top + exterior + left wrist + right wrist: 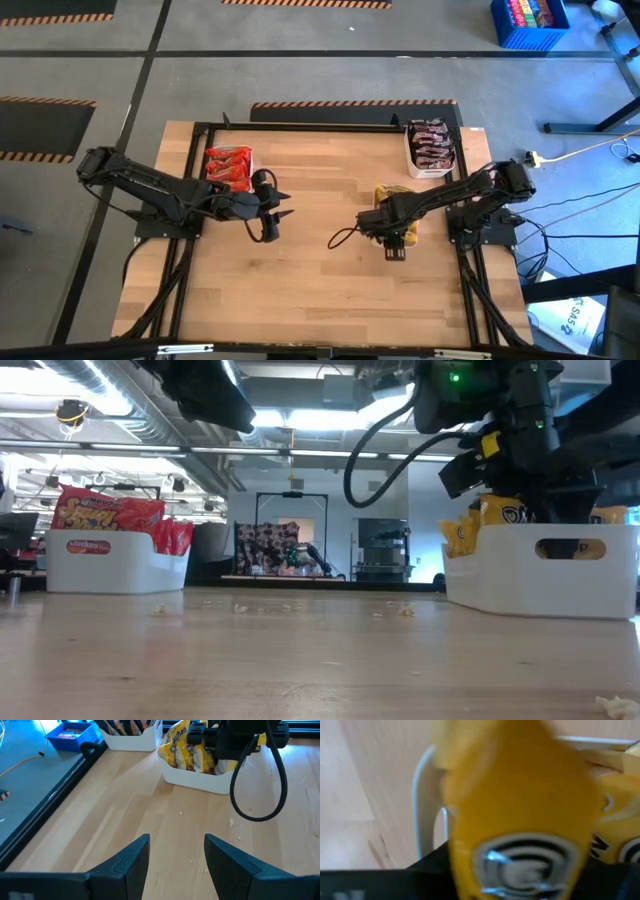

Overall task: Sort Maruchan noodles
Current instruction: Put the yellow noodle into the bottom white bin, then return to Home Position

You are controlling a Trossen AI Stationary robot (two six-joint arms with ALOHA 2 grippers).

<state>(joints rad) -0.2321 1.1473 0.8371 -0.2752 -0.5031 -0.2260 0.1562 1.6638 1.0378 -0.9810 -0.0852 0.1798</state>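
Observation:
Three white trays hold the ramen packets. Red-orange packets point(228, 165) fill the tray at the far left, dark ones point(431, 143) the far right tray, and yellow ones point(393, 193) the tray on the right side point(192, 777). My right gripper point(394, 240) is over the yellow tray, part open around a yellow packet point(520, 795) that fills its wrist view. My left gripper point(275, 215) hovers open over bare wood near the table's middle, beside the red tray, with nothing between its fingers point(175, 855). My right gripper has a yellow packet between its two fingers, one end of it point(515, 865) at the dark fingers. The packet reaches out in front of the gripper over the white tray's rim point(427, 795). The packet itself hides the place of contact.
Bare wood lies between the two arms and along the near half of the table point(320, 290). Small crumbs dot the wood point(231, 823). A black cable loop point(257, 795) hangs from the right arm. A blue crate point(528, 22) stands on the floor beyond the table.

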